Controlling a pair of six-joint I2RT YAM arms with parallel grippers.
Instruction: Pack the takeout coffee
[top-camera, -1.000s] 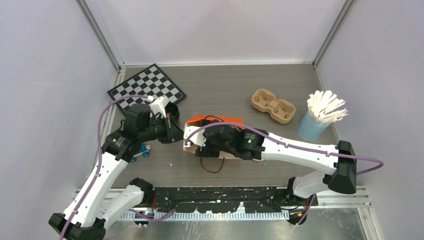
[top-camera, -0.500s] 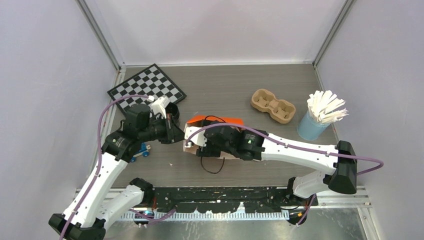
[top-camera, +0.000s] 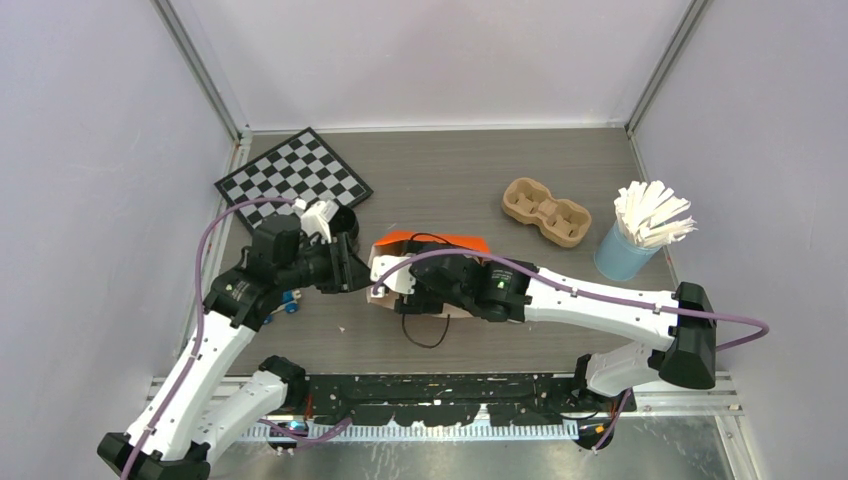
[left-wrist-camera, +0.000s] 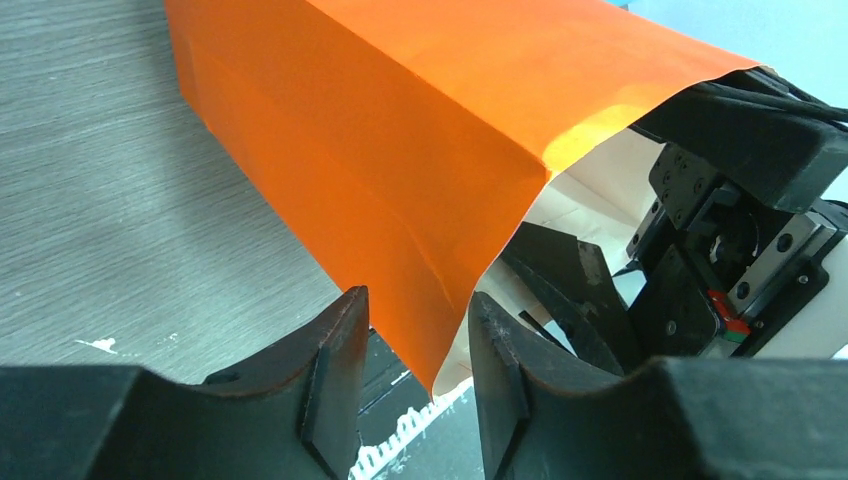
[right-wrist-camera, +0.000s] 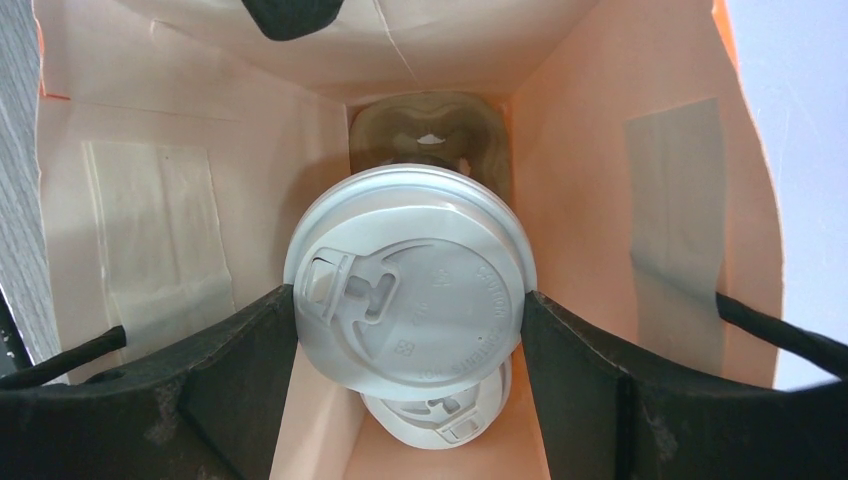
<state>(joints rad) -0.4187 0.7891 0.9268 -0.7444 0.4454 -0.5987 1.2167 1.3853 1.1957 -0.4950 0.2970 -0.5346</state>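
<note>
Bag (top-camera: 432, 243) lies on its side mid-tabletop (top-camera: 450, 170), mouth toward me. Inside: coffee (right-wrist-camera: 410, 300) nearest the mouth, second lid (right-wrist-camera: 440, 425) just beside it, carrier (right-wrist-camera: 430, 125) behind at the bag bottom. Chessboard (top-camera: 293, 175) in the far-left corner. Spare carrier (top-camera: 546, 212) right of bag, further back; stick cup (top-camera: 630, 250) right of that.

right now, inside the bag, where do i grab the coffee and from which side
Grip the takeout coffee by its lid rim, fingers on opposite sides, through the open orange bag: the lid faces the opening, hides the cup body, and paper walls surround it.
</note>
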